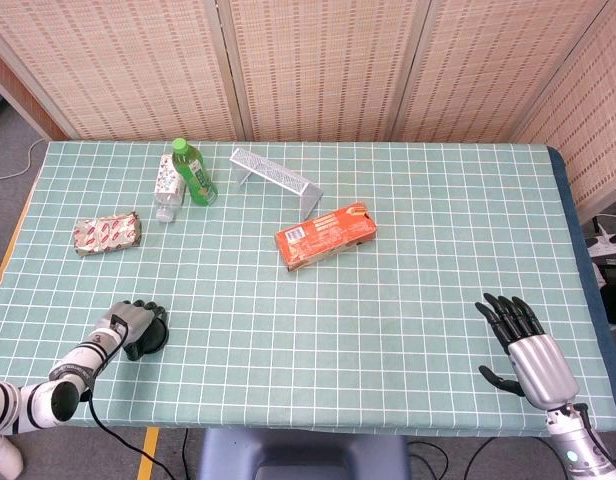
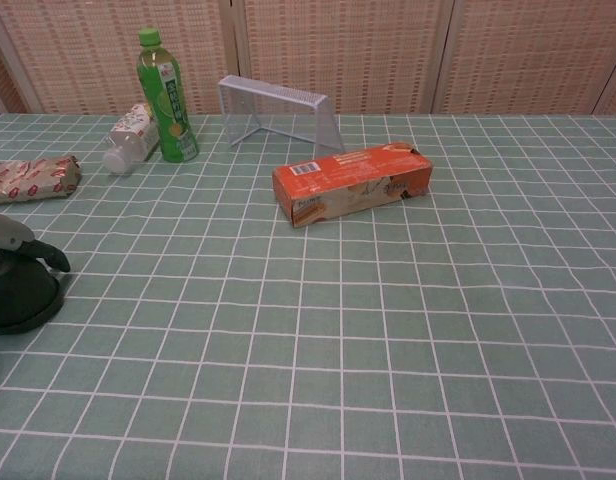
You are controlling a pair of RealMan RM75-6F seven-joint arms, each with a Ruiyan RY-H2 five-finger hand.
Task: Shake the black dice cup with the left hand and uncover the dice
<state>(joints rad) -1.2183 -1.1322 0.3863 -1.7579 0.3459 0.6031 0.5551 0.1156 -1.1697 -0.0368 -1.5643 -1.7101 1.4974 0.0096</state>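
Note:
The black dice cup (image 1: 154, 335) stands mouth-down on the green checked tablecloth near the front left edge, and shows at the left border in the chest view (image 2: 22, 297). My left hand (image 1: 126, 327) lies over its top from the left, with its dark fingers (image 2: 50, 257) curled down around the cup. No dice are visible. My right hand (image 1: 523, 347) hovers over the front right of the table, its fingers spread and nothing in it; the chest view does not show it.
An orange carton (image 1: 325, 234) lies mid-table. Behind it is a white wire rack (image 1: 275, 175). A green bottle (image 1: 194, 172) and a lying clear bottle (image 1: 167, 186) are at the back left. A wrapped snack packet (image 1: 107, 233) lies left.

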